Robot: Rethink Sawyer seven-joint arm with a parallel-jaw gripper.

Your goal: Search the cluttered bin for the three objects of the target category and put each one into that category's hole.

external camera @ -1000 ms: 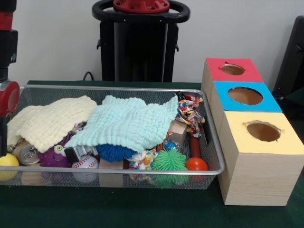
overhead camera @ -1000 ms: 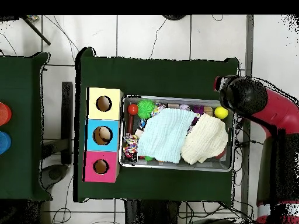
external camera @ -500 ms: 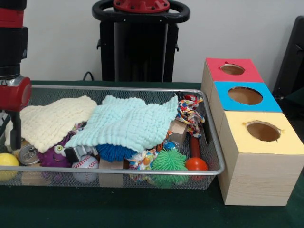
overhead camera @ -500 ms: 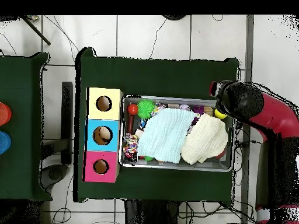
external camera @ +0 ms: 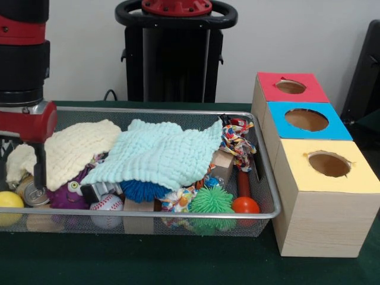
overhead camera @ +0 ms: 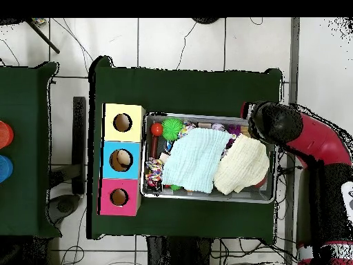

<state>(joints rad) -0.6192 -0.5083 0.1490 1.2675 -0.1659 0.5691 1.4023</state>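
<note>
Rightward since before, the fingers (external camera: pixel 24 172), apparently spread, are above the bin's left end

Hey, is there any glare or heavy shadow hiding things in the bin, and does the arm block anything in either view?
Front view: the light is even with no strong glare. The arm blocks the mesh bin's left end, and items under the light blue cloth sit in shade. Overhead view: the arm covers one corner of the bin, so the yellow ball shows only in the front view.
</note>
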